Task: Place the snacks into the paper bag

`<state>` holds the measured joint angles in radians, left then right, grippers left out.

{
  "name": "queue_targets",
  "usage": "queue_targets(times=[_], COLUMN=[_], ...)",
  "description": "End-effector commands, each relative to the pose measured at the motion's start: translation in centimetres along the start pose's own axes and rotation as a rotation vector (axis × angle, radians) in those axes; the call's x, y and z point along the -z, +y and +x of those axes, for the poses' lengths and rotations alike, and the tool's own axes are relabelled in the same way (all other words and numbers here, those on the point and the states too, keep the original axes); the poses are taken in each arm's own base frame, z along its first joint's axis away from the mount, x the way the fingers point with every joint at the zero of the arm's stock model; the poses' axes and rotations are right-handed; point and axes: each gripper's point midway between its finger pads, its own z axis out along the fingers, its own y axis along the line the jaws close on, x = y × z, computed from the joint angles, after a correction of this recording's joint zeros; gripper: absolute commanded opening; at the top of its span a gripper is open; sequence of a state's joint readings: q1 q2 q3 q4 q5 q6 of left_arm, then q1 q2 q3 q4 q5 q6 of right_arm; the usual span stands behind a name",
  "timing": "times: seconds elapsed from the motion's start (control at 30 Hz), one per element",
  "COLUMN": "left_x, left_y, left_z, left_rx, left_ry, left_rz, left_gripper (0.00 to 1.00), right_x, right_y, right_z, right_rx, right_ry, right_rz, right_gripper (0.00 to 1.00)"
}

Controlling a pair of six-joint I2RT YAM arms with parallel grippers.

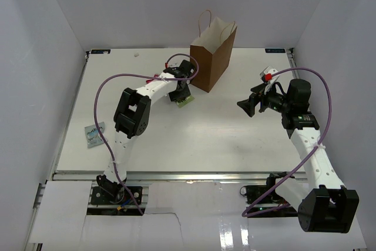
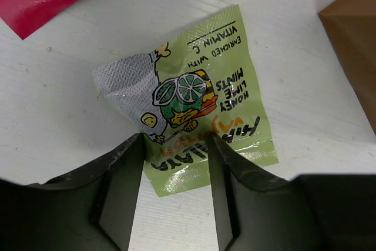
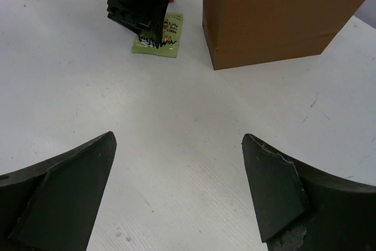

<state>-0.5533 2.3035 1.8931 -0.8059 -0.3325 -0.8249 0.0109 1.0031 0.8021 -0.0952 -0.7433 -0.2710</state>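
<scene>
One green packet (image 2: pixel 194 98) lies flat beside the paper bag (image 1: pixel 212 57); the left hand (image 2: pixel 176 145), half-spread, straddles it ready to pinch, while the right hand (image 3: pixel 179 145) hovers wide, empty.

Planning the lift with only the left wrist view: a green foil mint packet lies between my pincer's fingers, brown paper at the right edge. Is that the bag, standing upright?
Observer: Yes, the tall brown paper bag stands upright, mouth open upward, on the right of the green foil mint packet.
Operator: Is the other arm in the way?
Observer: No, the right pincer hangs open over the white table, right of the bag and apart from it.
Operator: More snacks?
Observer: A pale blue-silver foil packet lies near the table's left edge.
</scene>
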Motion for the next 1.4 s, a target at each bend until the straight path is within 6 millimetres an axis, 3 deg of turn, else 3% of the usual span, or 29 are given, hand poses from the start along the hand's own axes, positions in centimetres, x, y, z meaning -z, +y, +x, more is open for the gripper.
queue_targets(times=[0.0, 0.07, 0.17, 0.23, 0.27, 0.3, 0.37, 0.47, 0.5, 0.57, 0.6, 0.67, 0.73, 0.77, 0.87, 0.93, 1.07, 1.13, 1.17, 1.23, 1.27, 1.3, 1.33, 1.37], left_x=[-2.7, -2.7, -2.2, -1.0, -1.0, 0.4, 1.0, 3.8, 3.9, 6.5, 6.7, 9.9, 11.3, 14.0, 17.2, 20.7, 25.3, 26.4, 28.3, 28.2, 30.1, 29.0, 29.3, 31.0], left_y=[3.0, 3.4, 3.9, 3.8, 4.6, 4.0, 4.9, 3.6, 4.0, 3.1, 3.4, 2.4, 2.4, 1.6, 0.7, -0.1, -1.7, -2.6, -3.4, -4.9, -5.7, -6.8, -7.5, -8.3], left_z=[3.3, 3.5, 3.4, 2.6, 3.3, 2.1, 2.7, 0.3, 0.9, -0.9, -0.4, -2.1, -2.1, -3.6, -4.1, -5.8, -8.5, -9.6, -10.9, -11.7, -13.1, -13.1, -13.6, -15.0], left_rx=[-0.056, -0.07, -0.093, -0.102, -0.116, -0.103, -0.136, -0.136, -0.155, -0.179, -0.2, -0.206, -0.269, -0.266, -0.362, -0.399, -0.425, -0.428, -0.417, -0.424, -0.411, -0.419, -0.415, -0.399], left_ry=[0.078, 0.076, 0.062, 0.03, 0.04, -0.004, -0.014, -0.118, -0.116, -0.197, -0.2, -0.287, -0.324, -0.403, -0.49, -0.596, -0.724, -0.759, -0.805, -0.811, -0.848, -0.831, -0.839, -0.877], left_rz=[-0.114, -0.118, -0.114, -0.082, -0.089, -0.045, -0.025, 0.089, 0.104, 0.195, 0.215, 0.319, 0.379, 0.449, 0.546, 0.589, 0.647, 0.663, 0.686, 0.698, 0.721, 0.721, 0.728, 0.742], left_gripper=[0.56, 0.5, 0.31, 0.24, 0.2, 0.12, 0.09, 0.04, 0.02, 0.0, 0.0, 0.0, 0.0, 0.0, 0.0, 0.0, 0.0, 0.0, 0.0, 0.0, 0.0, 0.0, 0.0, 0.0], right_x=[0.2, 0.2, 0.3, 0.3, 0.3, 0.3, 0.3, 0.3, 0.3, 0.3, 0.3, 0.4, 0.4, 0.4, 0.4, 0.3, 0.3, 0.3, 0.3, 0.3, 0.3, 0.2, 0.2, 0.2], right_y=[0.0, 0.1, 0.2, 0.2, 0.3, 0.3, 0.3, 0.4, 0.4, 0.4, 0.4, 0.4, 0.4, 0.4, 0.4, 0.4, 0.3, 0.3, 0.3, 0.3, 0.3, 0.3, 0.3, 0.4], right_z=[-1.1, -1.2, -1.2, -1.3, -1.3, -1.3, -1.3, -1.3, -1.3, -1.4, -1.4, -1.4, -1.4, -1.4, -1.4, -1.4, -1.2, -1.2, -1.2, -1.1, -1.1, -1.1, -1.1, -1.0], right_rx=[0.052, 0.052, 0.054, 0.056, 0.057, 0.055, 0.056, 0.055, 0.055, 0.056, 0.056, 0.058, 0.059, 0.059, 0.059, 0.059, 0.056, 0.056, 0.056, 0.054, 0.054, 0.055, 0.055, 0.054], right_ry=[-0.041, -0.043, -0.046, -0.048, -0.05, -0.049, -0.05, -0.052, -0.052, -0.054, -0.054, -0.055, -0.057, -0.057, -0.057, -0.057, -0.054, -0.054, -0.054, -0.053, -0.053, -0.053, -0.053, -0.053], right_rz=[0.005, 0.002, 0.0, -0.001, -0.002, -0.003, -0.004, -0.007, -0.005, -0.006, -0.006, -0.004, -0.004, -0.004, -0.004, -0.004, -0.003, -0.001, -0.001, -0.002, -0.002, -0.003, -0.003, -0.006], right_gripper=[0.93, 0.93, 0.93, 0.93, 0.93, 0.93, 0.93, 0.93, 0.93, 0.93, 0.93, 0.93, 0.93, 0.93, 0.93, 0.93, 0.93, 0.93, 0.93, 0.93, 0.93, 0.94, 0.94, 0.93])
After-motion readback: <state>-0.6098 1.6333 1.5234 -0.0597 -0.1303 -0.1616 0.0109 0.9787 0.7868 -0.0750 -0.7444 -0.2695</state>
